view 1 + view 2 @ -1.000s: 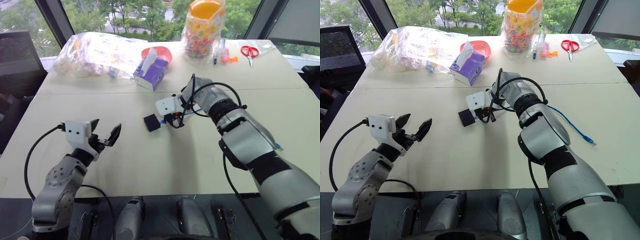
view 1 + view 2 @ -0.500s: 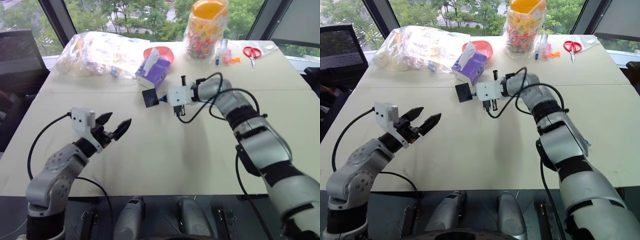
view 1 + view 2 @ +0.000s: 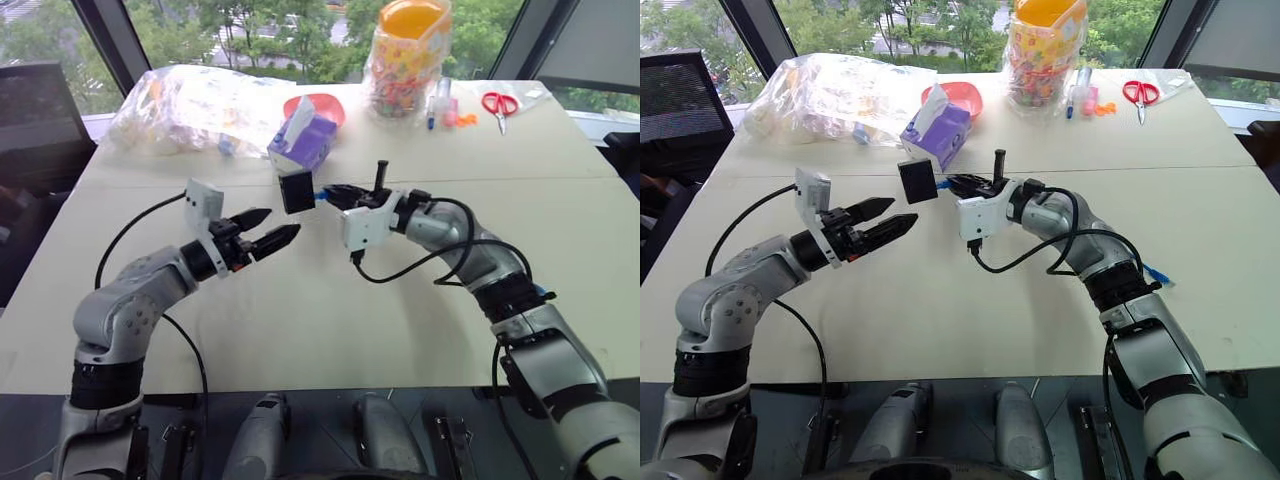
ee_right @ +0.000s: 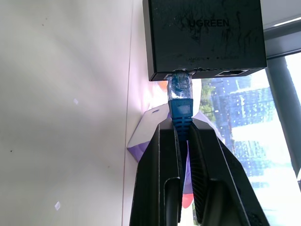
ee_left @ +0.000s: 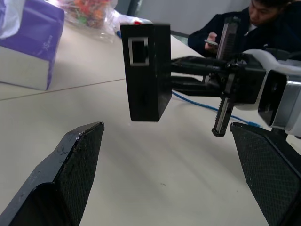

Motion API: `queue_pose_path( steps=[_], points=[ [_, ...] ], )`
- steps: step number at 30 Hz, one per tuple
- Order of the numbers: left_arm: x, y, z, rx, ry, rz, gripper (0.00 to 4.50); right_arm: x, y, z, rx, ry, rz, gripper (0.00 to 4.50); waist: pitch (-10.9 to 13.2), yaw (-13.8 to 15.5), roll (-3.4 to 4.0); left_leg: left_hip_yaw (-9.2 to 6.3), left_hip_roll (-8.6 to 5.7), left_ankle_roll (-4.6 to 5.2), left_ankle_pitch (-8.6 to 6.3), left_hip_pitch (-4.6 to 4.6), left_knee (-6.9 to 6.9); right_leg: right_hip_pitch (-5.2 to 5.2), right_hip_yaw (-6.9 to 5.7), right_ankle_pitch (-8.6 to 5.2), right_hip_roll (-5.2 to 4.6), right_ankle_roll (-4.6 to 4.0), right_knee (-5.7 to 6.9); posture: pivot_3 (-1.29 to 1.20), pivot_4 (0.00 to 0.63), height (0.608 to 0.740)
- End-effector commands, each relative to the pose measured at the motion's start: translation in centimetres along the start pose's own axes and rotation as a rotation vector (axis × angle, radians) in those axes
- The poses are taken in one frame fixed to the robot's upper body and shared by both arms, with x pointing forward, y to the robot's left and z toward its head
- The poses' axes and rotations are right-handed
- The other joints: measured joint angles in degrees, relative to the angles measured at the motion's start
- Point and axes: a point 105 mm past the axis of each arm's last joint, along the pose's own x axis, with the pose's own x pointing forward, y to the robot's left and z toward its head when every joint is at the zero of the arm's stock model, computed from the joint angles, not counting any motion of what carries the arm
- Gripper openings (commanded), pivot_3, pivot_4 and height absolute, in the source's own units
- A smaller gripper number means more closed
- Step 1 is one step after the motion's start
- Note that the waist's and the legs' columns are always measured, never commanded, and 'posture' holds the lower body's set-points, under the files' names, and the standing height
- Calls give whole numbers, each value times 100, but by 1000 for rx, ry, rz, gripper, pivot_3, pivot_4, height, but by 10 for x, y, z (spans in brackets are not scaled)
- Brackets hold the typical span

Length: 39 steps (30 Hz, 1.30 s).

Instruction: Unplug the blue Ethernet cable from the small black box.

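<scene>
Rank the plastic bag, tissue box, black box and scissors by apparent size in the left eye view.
1. Plastic bag, clearly largest.
2. Tissue box.
3 and 4. Black box and scissors look about alike; the black box is held up off the table, nearer the camera, so their order is unsure.

Small black box (image 4: 204, 35): brand "UGREEN" printed in dark letters on its broad flat face. Fine print stands along the edge above the ports, too small to read.

Purple tissue box (image 5: 29, 44): faint pale lettering on its side, not legible.
</scene>
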Motion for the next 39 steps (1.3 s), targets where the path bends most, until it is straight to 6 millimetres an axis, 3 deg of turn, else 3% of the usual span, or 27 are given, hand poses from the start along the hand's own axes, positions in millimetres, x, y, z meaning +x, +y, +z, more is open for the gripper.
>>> queue_pose_path(
  steps=[1,7,11,17,24,29,33,39],
  points=[
    [1,-1,15,33,-42,-15,4500,-3,-7,15,-29,-40,-41,26,0,3,0,0,0,0,0,0,0,0,0,0,0,0,0,0,150,726],
    [1,-4,16,22,-44,-32,4500,-5,0,26,-54,-68,-9,26,0,-6,0,0,0,0,0,1,0,-1,0,0,0,0,1,0,150,726],
    [2,-6,15,16,-44,-47,3251,-6,0,29,-55,-77,-6,0,0,1,-1,0,0,0,0,1,0,0,0,0,-1,0,1,0,150,726],
    [2,-8,14,12,-42,-60,444,-8,2,32,-69,-86,15,0,1,3,-2,0,0,0,0,2,0,2,0,0,-1,0,1,0,150,726],
    [2,-7,12,13,-30,-58,458,-11,2,33,-68,-101,52,0,1,2,-2,0,0,0,0,2,0,1,0,0,-1,0,1,0,150,726],
    [1,-5,11,33,-20,-62,458,-14,-1,25,-14,-90,90,2210,1,0,-2,0,0,0,0,2,0,2,0,0,-1,0,1,0,150,726],
    [-6,-5,9,100,7,-90,458,-19,-8,16,285,-91,189,4286,1,-8,-2,0,1,0,0,2,0,1,0,0,0,-1,1,0,150,726],
    [-17,-16,16,90,32,-220,458,-40,-14,23,874,-225,490,4407,2,0,-2,-1,2,2,-1,3,0,5,0,-1,-1,-1,-2,0,150,726]
  ],
)
